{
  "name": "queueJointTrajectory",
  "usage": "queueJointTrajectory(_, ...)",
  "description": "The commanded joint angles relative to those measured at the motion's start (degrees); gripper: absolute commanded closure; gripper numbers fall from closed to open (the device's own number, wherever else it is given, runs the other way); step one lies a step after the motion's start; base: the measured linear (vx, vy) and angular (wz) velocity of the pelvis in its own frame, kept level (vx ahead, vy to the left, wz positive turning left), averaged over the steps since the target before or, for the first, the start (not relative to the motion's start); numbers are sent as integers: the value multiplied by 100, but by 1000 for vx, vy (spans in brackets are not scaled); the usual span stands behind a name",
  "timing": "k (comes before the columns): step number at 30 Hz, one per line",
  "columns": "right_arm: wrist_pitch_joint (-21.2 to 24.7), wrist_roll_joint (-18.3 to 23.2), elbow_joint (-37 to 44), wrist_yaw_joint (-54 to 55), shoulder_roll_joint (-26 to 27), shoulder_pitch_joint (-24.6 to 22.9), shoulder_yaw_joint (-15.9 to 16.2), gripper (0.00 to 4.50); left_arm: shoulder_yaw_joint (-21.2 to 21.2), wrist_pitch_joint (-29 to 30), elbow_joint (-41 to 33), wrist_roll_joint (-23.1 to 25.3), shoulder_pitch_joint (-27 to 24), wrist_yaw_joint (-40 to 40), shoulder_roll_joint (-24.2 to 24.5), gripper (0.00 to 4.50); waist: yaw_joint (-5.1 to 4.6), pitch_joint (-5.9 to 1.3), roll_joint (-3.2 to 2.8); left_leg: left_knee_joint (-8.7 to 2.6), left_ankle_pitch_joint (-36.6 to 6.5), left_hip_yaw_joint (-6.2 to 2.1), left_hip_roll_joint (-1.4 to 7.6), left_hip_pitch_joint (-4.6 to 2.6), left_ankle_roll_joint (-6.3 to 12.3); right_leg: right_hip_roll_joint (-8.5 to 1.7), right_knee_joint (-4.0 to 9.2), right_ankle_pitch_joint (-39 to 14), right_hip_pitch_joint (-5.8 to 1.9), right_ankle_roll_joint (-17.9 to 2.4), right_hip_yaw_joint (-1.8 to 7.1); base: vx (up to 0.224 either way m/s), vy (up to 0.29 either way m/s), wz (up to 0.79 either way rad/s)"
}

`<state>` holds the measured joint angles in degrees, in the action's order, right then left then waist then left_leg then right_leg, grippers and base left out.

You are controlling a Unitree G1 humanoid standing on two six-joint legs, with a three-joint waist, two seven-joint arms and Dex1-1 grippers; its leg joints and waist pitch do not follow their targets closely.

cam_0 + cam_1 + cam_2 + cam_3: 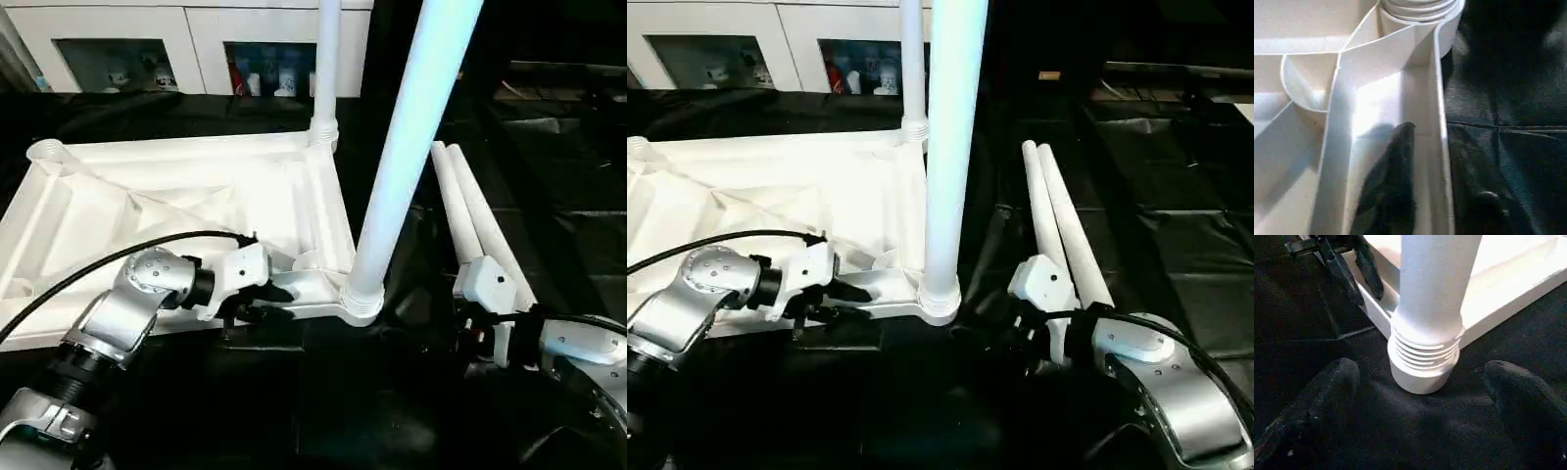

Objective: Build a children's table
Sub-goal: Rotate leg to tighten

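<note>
On the black cloth [411, 392], we are looking at one tabletop [196, 196] lying underside up, with two legs standing in its sockets: the near leg [402, 166] and the far leg [326, 69]. Two loose legs [470, 215] are lying beside it, waiting, so we are judging the build half done. Our left gripper [257, 311] is straddling the tabletop's rim, though whether it is gripping we cannot tell. Our right gripper [1420, 396] is gaping wide, empty, facing the near leg's base.

Along the top left of the frame we see a white cabinet [186, 39] with glass-fronted openings holding small, blurred items [265, 80]. Below it, black cloth [549, 186] covers the surface, creased and seamed, running dark toward the upper right.
</note>
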<state>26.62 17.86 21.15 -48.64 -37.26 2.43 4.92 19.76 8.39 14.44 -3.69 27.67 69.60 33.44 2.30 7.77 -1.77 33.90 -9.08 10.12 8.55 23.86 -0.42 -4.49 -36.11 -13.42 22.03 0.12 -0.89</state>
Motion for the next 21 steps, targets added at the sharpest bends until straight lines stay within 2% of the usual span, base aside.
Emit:
queueJointTrajectory(1, -38, -11, 81, 31, 3, 2, 6, 5, -33, 10, 108, 53, 31, -140, 29, 367, 19, -353, -3, -479, -1431, -175, 449, -235, 270, -423, 459, -496, -145, -1610, 208, 0, 0, 0)
queueJointTrajectory(2, -38, -13, 78, 34, 7, 9, 7, 5, -47, -9, 131, 49, 42, -145, 17, 388, 20, -346, -8, -490, -1500, -180, 450, -235, 231, -426, 468, -629, -140, -1582, 208, 0, 0, 0)
queueJointTrajectory(5, -44, -16, 57, 50, 21, 43, 29, 5, -57, -73, 226, 63, 86, -111, -4, 396, 16, -335, -5, -506, -1611, -183, 451, -239, 161, -424, 485, -795, -125, -1529, 216, 0, 0, 0)
queueJointTrajectory(7, -48, -19, 42, 57, 30, 62, 44, 5, -50, -78, 254, 79, 90, -85, 1, 417, 18, -318, -14, -524, -1782, -191, 451, -247, 60, -433, 507, -1048, -108, -1460, 225, 0, 0, 0)
queueJointTrajectory(11, -71, -38, 9, 84, 70, 119, 64, 5, -25, -103, 303, 134, 75, -34, 19, 444, 16, -304, -16, -548, -1898, -201, 455, -247, -24, -435, 528, -1232, -93, -1382, 233, 0, 0, 0)
queueJointTrajectory(18, -131, 21, -319, 101, 318, 374, 100, 5, -39, -204, 422, 104, 52, -81, -65, 444, 13, -269, -20, -556, -1941, -183, 443, -268, -54, -446, 576, -1519, -56, -1315, 262, 0, 0, 0)
queueJointTrajectory(19, -263, 7, -626, 80, 463, 537, 147, 5, -69, -157, 464, 74, 66, -174, -163, 444, 6, -251, 30, -562, -1911, -172, 438, -264, -50, -443, 590, -1568, -51, -1307, 263, 0, 0, 0)
queueJointTrajectory(20, -345, -48, -816, 85, 535, 649, 192, 2, -65, -136, 468, 74, 74, -213, -213, 448, 4, -254, 15, -557, -1886, -175, 437, -267, -41, -449, 583, -1590, -46, -1323, 265, 0, 0, 0)
queueJointTrajectory(21, -356, -55, -841, 85, 544, 664, 198, 2, -64, -133, 469, 74, 75, -218, -219, 448, 1, -244, 30, -554, -1874, -169, 439, -275, -40, -452, 593, -1680, -34, -1328, 266, 0, 0, 0)
